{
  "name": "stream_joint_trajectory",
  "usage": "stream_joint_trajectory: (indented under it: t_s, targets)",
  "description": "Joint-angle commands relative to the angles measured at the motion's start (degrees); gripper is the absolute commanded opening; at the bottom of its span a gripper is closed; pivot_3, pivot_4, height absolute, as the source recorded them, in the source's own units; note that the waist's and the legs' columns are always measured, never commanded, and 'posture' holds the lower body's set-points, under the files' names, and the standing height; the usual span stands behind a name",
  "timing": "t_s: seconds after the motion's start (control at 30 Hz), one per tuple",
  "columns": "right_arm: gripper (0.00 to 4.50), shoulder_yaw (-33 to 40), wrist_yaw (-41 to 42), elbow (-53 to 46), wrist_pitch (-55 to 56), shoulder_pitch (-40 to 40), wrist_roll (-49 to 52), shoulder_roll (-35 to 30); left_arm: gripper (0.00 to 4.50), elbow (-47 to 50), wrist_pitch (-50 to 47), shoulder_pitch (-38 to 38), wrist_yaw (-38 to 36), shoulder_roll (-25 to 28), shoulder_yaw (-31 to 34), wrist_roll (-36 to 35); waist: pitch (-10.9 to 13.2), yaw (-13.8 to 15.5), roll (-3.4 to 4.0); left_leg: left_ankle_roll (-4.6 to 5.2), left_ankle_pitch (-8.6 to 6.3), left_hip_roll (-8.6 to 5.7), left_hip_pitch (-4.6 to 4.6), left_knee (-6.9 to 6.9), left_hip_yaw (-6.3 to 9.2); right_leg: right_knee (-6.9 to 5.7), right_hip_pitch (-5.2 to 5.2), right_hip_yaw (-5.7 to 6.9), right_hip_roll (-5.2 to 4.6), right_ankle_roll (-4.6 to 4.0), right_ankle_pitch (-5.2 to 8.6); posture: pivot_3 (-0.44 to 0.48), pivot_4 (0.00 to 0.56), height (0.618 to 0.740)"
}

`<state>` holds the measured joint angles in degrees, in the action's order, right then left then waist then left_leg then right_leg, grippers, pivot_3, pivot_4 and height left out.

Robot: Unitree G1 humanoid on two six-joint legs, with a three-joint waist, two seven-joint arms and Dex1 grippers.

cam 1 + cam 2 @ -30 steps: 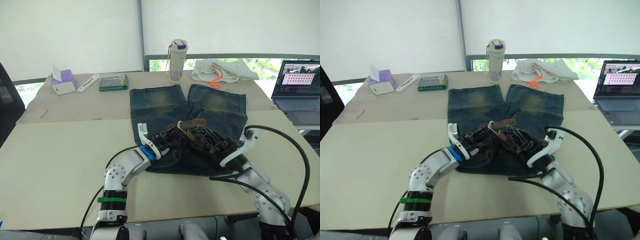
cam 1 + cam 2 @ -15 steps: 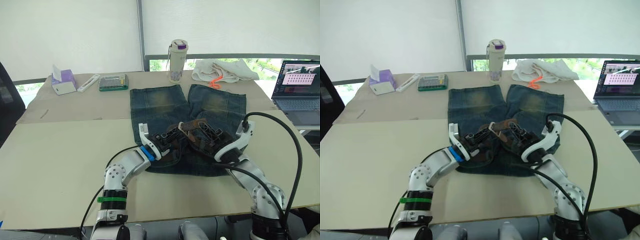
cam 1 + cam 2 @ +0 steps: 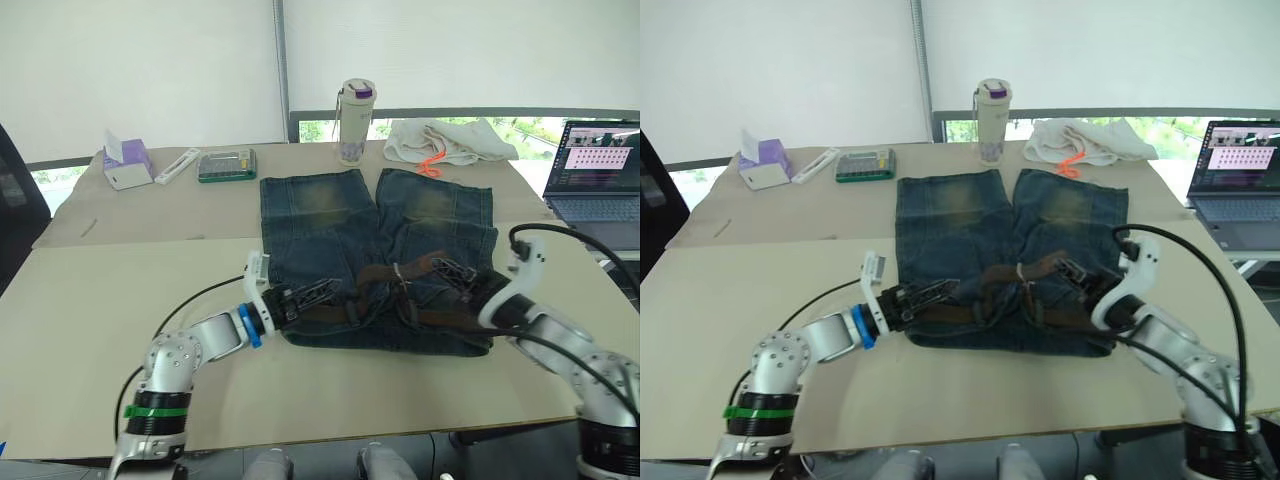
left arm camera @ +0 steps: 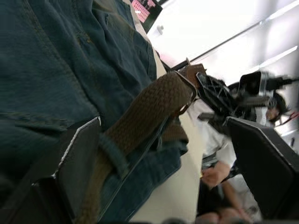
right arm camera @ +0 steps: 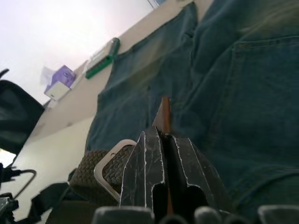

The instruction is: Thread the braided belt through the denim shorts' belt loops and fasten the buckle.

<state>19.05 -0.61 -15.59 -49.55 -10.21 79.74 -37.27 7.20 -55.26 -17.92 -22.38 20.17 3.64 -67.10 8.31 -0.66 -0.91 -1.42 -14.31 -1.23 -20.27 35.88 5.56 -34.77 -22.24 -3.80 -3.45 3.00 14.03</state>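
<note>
Both end effectors have drawn apart toward opposite hips since a second ago, with the one braided belt (image 3: 360, 312) along the waistband of the one pair of denim shorts (image 3: 375, 250) on the desk (image 3: 100, 300). Left end effector (image 3: 312, 292) stands apart around the belt; right end effector (image 3: 452, 272) is clamped on it beside the one buckle (image 5: 112, 161).

No text, label, brand or number can be read anywhere. The laptop (image 3: 596, 182) at the right edge of the frame shows a lit screen with rows of small marks, too small to read. The bottle (image 3: 354, 122) at the top centre bears a pattern, no legible wording.
</note>
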Motion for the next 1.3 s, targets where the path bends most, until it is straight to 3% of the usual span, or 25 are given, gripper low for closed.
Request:
stream_joint_trajectory:
  t_s: [0.03,0.27,0.53,0.6,0.77,1.0,1.13,1.3]
  targets:
    - [0.00,3.24,3.02,0.59,-2.99,-0.35,1.83,-3.70,4.47,0.88,3.52,0.81,-4.25,0.49,-2.12,6.30,0.01,0.04,-0.01,0.00,0.00,-0.01,-0.02,0.00,-0.01,0.02,0.01,0.00,-0.01,0.00,0.00,0.000,0.150,0.740]
    - [0.00,2.37,12.49,2.22,-6.11,2.18,-11.20,-17.64,4.47,-0.51,5.48,1.54,-6.79,-1.04,-3.64,12.73,0.02,0.09,-0.03,0.04,-0.02,0.03,-0.07,-0.01,-0.02,0.13,0.03,0.00,0.02,0.04,0.01,0.000,0.150,0.740]
    - [0.00,-0.26,19.74,1.85,0.36,1.33,-28.84,-21.80,4.47,-1.75,5.91,1.50,-8.91,-1.76,-3.57,17.18,0.03,-0.03,-0.03,0.04,-0.02,0.04,-0.05,0.00,-0.08,0.12,0.02,-0.01,0.02,0.10,0.02,0.000,0.150,0.740]
    - [0.00,1.01,20.77,1.47,0.39,-0.75,-28.23,-20.77,4.47,-1.73,5.64,1.63,-9.03,-2.09,-3.10,17.21,0.03,-0.02,-0.03,0.04,-0.02,0.04,-0.05,0.01,-0.08,0.12,0.02,-0.01,0.01,0.11,0.02,0.000,0.150,0.740]
    - [0.00,4.40,18.57,-3.02,-6.17,-10.03,-10.55,-12.94,4.47,-1.20,6.35,1.83,-10.06,-1.65,-3.49,19.47,0.13,-0.13,-0.19,0.04,-0.02,0.05,-0.06,0.00,-0.06,0.10,0.03,-0.03,0.02,0.13,0.00,0.000,0.150,0.740]
    - [0.00,-1.85,3.50,-5.47,-8.52,-18.72,4.95,-1.30,4.47,1.89,15.96,-1.35,-16.79,0.94,-2.57,24.68,0.08,-0.11,-0.11,0.04,-0.02,0.09,-0.04,0.00,0.00,0.06,0.00,-0.01,0.02,0.07,-0.03,0.000,0.150,0.740]
    - [0.00,-7.70,-7.29,-3.99,-8.04,-22.07,7.60,6.57,4.47,5.81,22.93,-2.87,-19.55,1.46,-3.44,28.32,0.06,0.09,-0.07,0.04,-0.02,0.10,-0.07,-0.03,0.02,0.06,-0.06,-0.01,0.02,-0.35,-0.27,0.000,0.150,0.740]
    - [0.00,-12.95,-12.55,-1.45,-8.61,-23.45,3.66,10.95,4.47,6.98,32.47,-4.57,-19.59,-0.42,-7.12,36.04,0.05,0.11,-0.05,0.04,-0.02,0.07,-0.09,0.00,0.02,0.11,-0.04,-0.01,-0.04,-0.39,-0.30,0.000,0.150,0.740]
